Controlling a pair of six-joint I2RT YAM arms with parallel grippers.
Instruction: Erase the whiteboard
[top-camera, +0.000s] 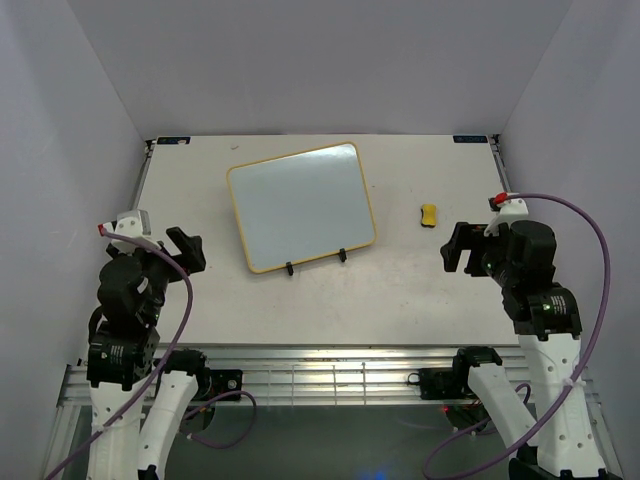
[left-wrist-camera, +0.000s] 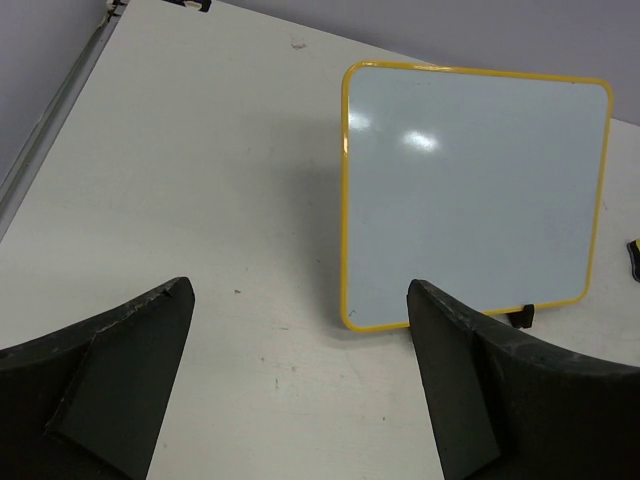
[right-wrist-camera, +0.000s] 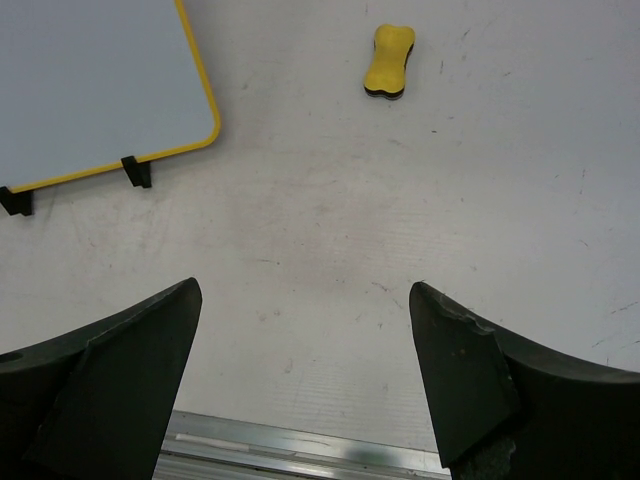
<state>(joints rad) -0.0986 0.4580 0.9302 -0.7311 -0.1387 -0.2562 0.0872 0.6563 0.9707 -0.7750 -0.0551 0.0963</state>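
The whiteboard (top-camera: 301, 206) with a thin yellow frame leans on its black wire stand at the middle back of the table; its face shows no writing. It also shows in the left wrist view (left-wrist-camera: 475, 190) and the right wrist view (right-wrist-camera: 95, 85). A small yellow eraser block (top-camera: 429, 214) lies on the table right of the board, also seen in the right wrist view (right-wrist-camera: 389, 60). My left gripper (top-camera: 186, 248) is open and empty, near and left of the board. My right gripper (top-camera: 458, 248) is open and empty, just in front of the eraser.
The white table (top-camera: 400, 290) has an aluminium rail along its near edge (top-camera: 330, 365). Grey-white walls enclose the left, right and back sides. Purple cables loop from both arms.
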